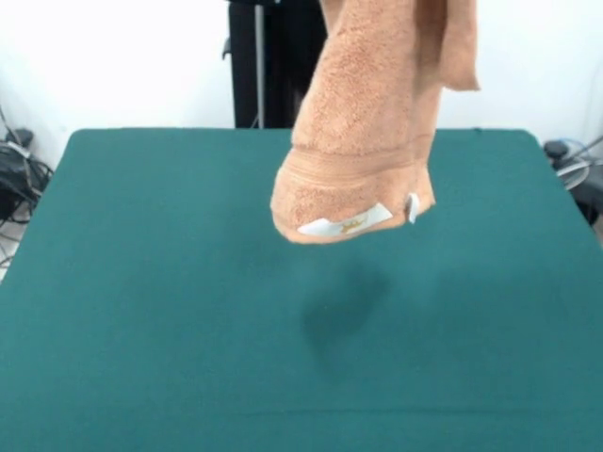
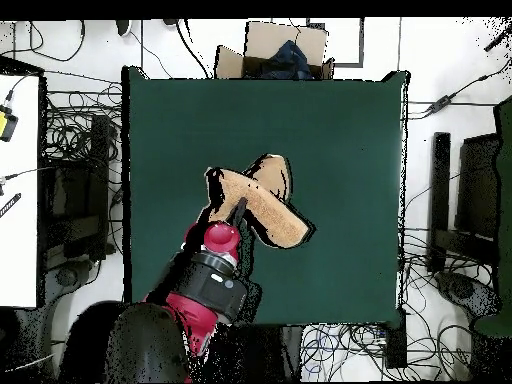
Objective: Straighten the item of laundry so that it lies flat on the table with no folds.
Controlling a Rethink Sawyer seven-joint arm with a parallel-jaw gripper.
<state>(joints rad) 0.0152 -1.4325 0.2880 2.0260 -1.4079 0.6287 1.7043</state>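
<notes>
Towel [image 1: 363, 141] hung bunched in the air over the bench [image 1: 141, 311] in the front view, tags lowest, clear of the felt, probably lifted to let folds drop. Overhead, the arm [image 2: 205, 285] reached in; tool [image 2: 240, 207] looked pinched on the cloth.

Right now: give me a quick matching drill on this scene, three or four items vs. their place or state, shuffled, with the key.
Items:
1. towel
2. white tags
3. table
4. cardboard box

States:
A. bare dark green top with a shadow on it
B. hanging bunched in the air, clear of the tabletop
C. on the floor past the table's edge, overhead view
D. at the towel's lowest hem

Pairs: 1-B, 2-D, 3-A, 4-C
</notes>
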